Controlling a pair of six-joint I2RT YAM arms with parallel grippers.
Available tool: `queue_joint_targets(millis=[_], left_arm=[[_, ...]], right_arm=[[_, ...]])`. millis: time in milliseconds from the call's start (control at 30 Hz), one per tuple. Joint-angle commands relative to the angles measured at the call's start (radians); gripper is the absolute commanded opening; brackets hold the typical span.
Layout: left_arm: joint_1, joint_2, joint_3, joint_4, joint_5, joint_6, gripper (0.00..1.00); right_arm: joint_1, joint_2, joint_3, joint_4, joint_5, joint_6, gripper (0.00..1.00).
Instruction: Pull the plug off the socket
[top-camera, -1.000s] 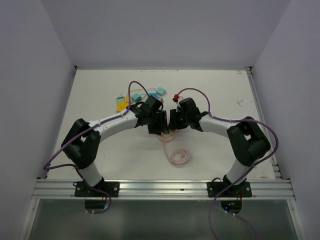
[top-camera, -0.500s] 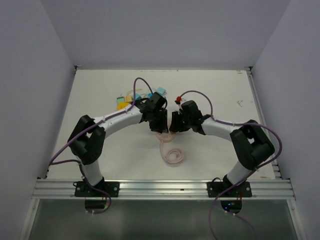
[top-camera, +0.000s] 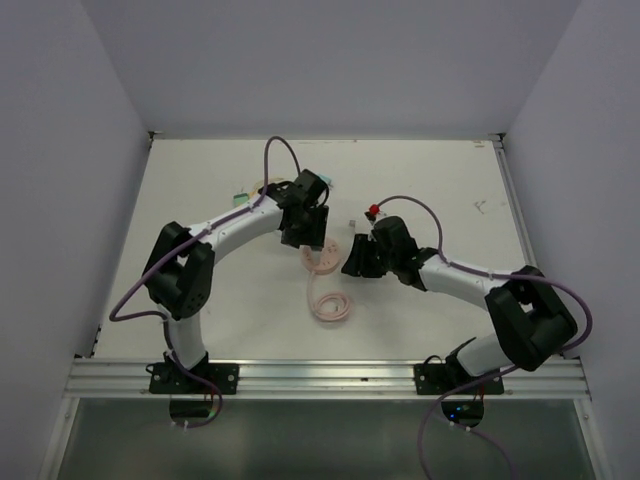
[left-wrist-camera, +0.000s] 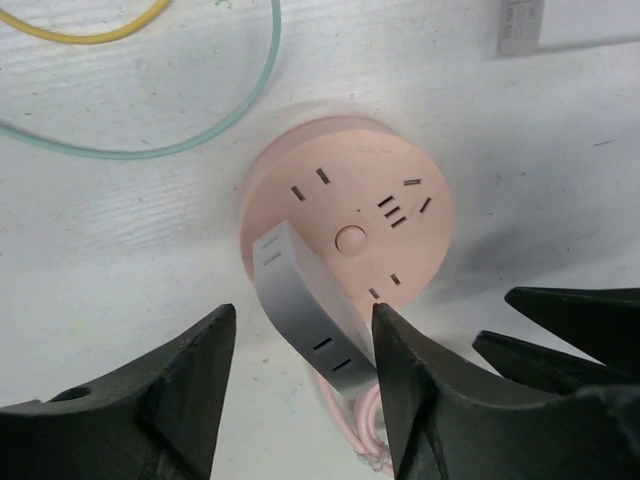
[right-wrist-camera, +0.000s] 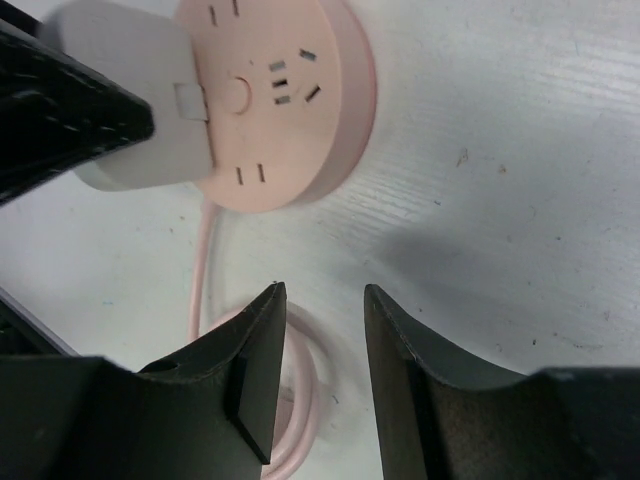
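Plug (left-wrist-camera: 300, 290) and socket (left-wrist-camera: 350, 190) lie together near the middle of the white table (top-camera: 450, 180), between the two arms. The socket is round and pink and lies flat. The plug is a white block at the socket's edge, and it leans up at a slant. We cannot quite tell if its pins are in the holes, because the block hides that spot.

The left gripper (left-wrist-camera: 303, 312) hangs over the plug with its jaws spread wide. The plug is between the two black fingers (left-wrist-camera: 410, 390). One finger touches the plug's side. On the other side we see a strip of bare table between finger and plug, so the plug is not pinched.

The right gripper (right-wrist-camera: 323, 295) is low over the table, just beside the socket. Its jaws are apart too, and they hold nothing. Under the gap we see table and part of the pink cable (right-wrist-camera: 203, 262), which runs from the socket to a loose coil nearer the arm bases.

A yellow cable (left-wrist-camera: 90, 35) and a pale green cable (left-wrist-camera: 215, 125) lie past the socket, not touching it.
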Motion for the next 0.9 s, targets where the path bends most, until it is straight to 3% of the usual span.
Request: queue_joint_targets(millis=[0, 233, 433, 633, 867], left_arm=[[0.009, -0.059, 0.014, -0.018, -0.037, 0.016, 0.63], [0.007, -0.09, -0.05, 0.053, -0.034, -0.093, 0.67], [0.007, -0.082, -0.102, 0.111, -0.048, -0.164, 0.62], [0.006, -0.05, -0.099, 0.139, -0.028, -0.173, 0.5], [-0.001, -0.024, -0.049, 0.106, 0.012, -0.101, 0.26]], right_arm=[[0.003, -0.083, -0.01, 0.092, 0.054, 0.066, 0.41], [0.002, -0.094, -0.005, 0.112, 0.12, 0.074, 0.42], [0.002, -0.056, 0.015, 0.16, 0.137, 0.054, 0.43], [0.002, -0.021, 0.043, 0.19, 0.14, 0.043, 0.43], [0.003, 0.002, 0.04, 0.207, 0.14, 0.062, 0.43]])
